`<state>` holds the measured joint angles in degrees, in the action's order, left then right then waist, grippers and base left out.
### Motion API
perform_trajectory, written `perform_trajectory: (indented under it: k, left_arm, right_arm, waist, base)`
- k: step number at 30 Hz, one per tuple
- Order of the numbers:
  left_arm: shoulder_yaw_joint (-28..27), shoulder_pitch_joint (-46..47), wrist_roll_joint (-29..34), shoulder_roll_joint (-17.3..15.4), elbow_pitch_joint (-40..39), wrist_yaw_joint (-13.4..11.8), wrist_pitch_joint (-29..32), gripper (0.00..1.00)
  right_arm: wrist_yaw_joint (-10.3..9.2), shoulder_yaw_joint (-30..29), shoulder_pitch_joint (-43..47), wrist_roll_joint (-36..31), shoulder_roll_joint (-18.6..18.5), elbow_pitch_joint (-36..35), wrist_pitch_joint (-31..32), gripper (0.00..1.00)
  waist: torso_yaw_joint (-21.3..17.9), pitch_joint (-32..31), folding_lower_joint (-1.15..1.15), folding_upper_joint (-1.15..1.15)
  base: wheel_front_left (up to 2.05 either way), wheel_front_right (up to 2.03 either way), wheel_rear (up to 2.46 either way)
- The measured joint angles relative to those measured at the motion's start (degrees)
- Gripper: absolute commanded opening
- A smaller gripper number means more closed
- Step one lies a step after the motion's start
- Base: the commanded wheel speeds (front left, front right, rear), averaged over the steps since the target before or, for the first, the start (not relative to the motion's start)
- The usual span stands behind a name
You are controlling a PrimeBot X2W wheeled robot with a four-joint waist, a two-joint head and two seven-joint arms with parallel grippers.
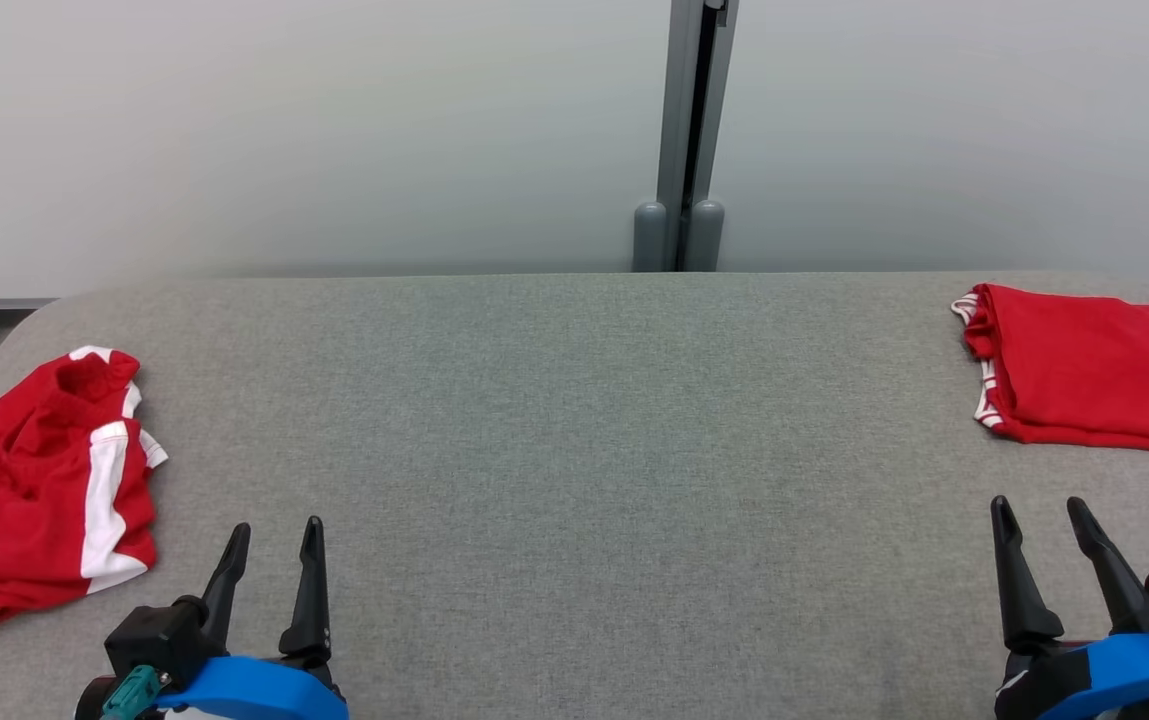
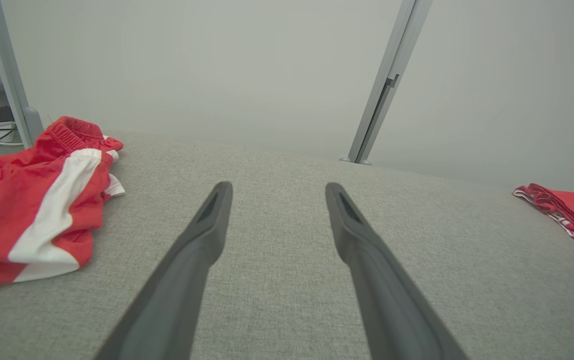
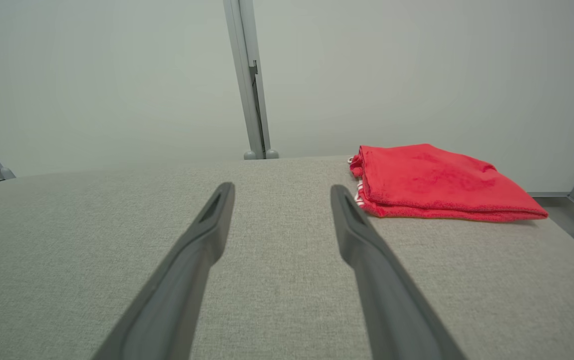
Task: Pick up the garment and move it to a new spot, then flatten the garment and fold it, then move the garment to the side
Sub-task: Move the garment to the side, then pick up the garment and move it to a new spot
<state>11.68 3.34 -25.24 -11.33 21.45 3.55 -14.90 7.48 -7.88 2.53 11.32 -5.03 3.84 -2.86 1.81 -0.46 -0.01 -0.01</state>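
1. The garment (image 1: 29, 490), crumpled red with a white stripe, lies at the left edge of the frame on the grey surface (image 1: 574, 420). A folded red cloth (image 1: 1094, 365) sits at the upper right.
2. The left claw (image 1: 276, 524), lower left, and the right claw (image 1: 1039, 501), lower right, are both spread wide and hold nothing.
3. The pick-up looks like the step in hand. The left claw is nearest, so it should swing left and pinch a raised fold near the waistband.
4. Lift until the cloth hangs free, then carry it to the bare middle, well apart from the folded cloth.
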Motion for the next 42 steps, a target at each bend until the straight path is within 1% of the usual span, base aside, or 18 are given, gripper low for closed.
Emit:
perform_trajectory:
  k: [5, 10, 16, 19, 25, 30, 31, 32, 35, 36, 37, 38, 39, 41, 42]
  left_arm:
    - [-0.4, -0.8, -0.4, -0.2, -0.1, -0.2, 0.0, 1.0]
    - [-0.6, -0.9, -0.5, -0.3, -0.4, -0.5, 0.0, 1.0]
    - [-0.6, -0.9, -0.5, -0.4, -0.5, -0.5, 0.0, 1.0]
    - [-0.6, -0.8, -0.5, -0.5, -0.7, -0.5, 0.0, 1.0]
    - [-0.5, 0.1, -0.4, -0.5, -1.0, -0.9, -0.1, 1.0]
    - [-0.7, 0.1, -0.3, -0.8, -1.0, -1.0, -0.1, 1.0]
    - [-0.7, 0.1, -0.3, -0.8, -1.0, -1.0, -0.1, 1.0]
    - [-0.8, 0.1, -0.4, -0.9, -1.1, -1.0, -0.1, 1.0]
    - [-1.0, 0.0, -0.4, -0.8, -1.5, -1.0, -0.1, 1.0]
    - [-1.0, 0.0, -0.4, -0.8, -1.5, -1.0, -0.1, 1.0]
    - [-1.0, 0.0, -0.4, -0.8, -1.7, -1.0, -0.1, 1.0]
    - [-1.1, 0.1, -0.4, -0.9, -1.9, -1.0, -0.1, 1.0]
    - [-1.1, 0.1, -0.4, -0.9, -1.9, -1.0, -0.1, 1.0]
    - [-1.2, 0.1, -0.4, -1.0, -1.9, -1.1, -0.1, 1.0]
    - [-1.3, 0.1, -0.4, -1.2, -1.9, -1.2, -0.1, 1.0]
  right_arm:
    - [0.0, 0.0, 0.7, -0.8, 0.9, -0.9, 0.3, 1.0]
    - [0.0, 0.5, 0.6, -0.8, 1.0, 0.0, -0.1, 1.0]
    - [0.0, 1.1, 0.6, -0.6, 1.0, 1.2, -0.3, 1.0]
    - [0.0, 0.9, 0.6, -0.4, 0.9, 1.4, -0.5, 1.0]
    - [0.0, 1.6, 0.5, -0.4, 0.7, 2.1, -0.8, 1.0]
    - [0.0, 2.0, 0.1, -0.1, 0.7, 2.6, -1.1, 1.0]
    - [0.0, 2.0, 0.1, -0.1, 0.7, 2.6, -1.1, 1.0]
    - [0.0, 2.3, 0.0, -0.1, 0.6, 2.8, -1.1, 1.0]
    - [0.0, 3.0, -0.1, -0.1, 0.5, 3.1, -1.3, 1.0]
    - [0.0, 3.0, -0.1, -0.1, 0.5, 3.1, -1.3, 1.0]
    - [0.0, 3.2, -0.3, 0.0, 0.5, 3.1, -1.3, 1.0]
    - [0.0, 3.6, -0.7, 0.0, 0.3, 3.4, -1.3, 1.0]
    - [0.0, 3.6, -0.7, 0.0, 0.3, 3.4, -1.3, 1.0]
    - [0.0, 3.9, -1.1, 0.0, 0.2, 3.7, -1.4, 1.0]
    - [0.0, 4.1, -1.1, 0.2, 0.2, 3.9, -1.6, 1.0]
  waist:
    - [-0.6, -0.2, 0.01, 0.01]
    - [-0.7, -0.1, 0.01, 0.02]
    - [-0.5, 0.1, 0.01, 0.02]
    - [0.2, 0.2, 0.01, 0.02]
    - [3.8, 0.4, 0.01, 0.02]
    - [8.2, 0.3, 0.01, 0.02]
    - [8.2, 0.3, 0.01, 0.02]
    - [10.1, 0.3, 0.01, 0.02]
    - [12.8, 0.5, 0.01, 0.02]
    - [12.8, 0.5, 0.01, 0.02]
    - [13.6, 0.6, 0.01, 0.02]
    - [15.3, 0.8, 0.01, 0.02]
    - [15.3, 0.8, 0.01, 0.02]
    - [17.1, 0.8, 0.01, 0.02]
    - [18.7, 0.9, 0.01, 0.02]
  base:
    - [0.0, 0.0, 0.0]
    - [0.0, 0.0, 0.0]
    - [0.0, 0.0, 0.0]
    - [0.0, 0.0, 0.0]
    - [0.0, 0.0, 0.0]
    - [0.0, 0.0, 0.0]
    - [0.0, 0.0, 0.0]
    - [0.0, 0.0, 0.0]
    - [0.0, 0.0, 0.0]
    - [0.0, 0.0, 0.0]
    - [0.0, 0.0, 0.0]
    - [0.0, 0.0, 0.0]
    - [0.0, 0.0, 0.0]
    - [0.0, 0.0, 0.0]
    - [0.0, 0.0, 0.0]
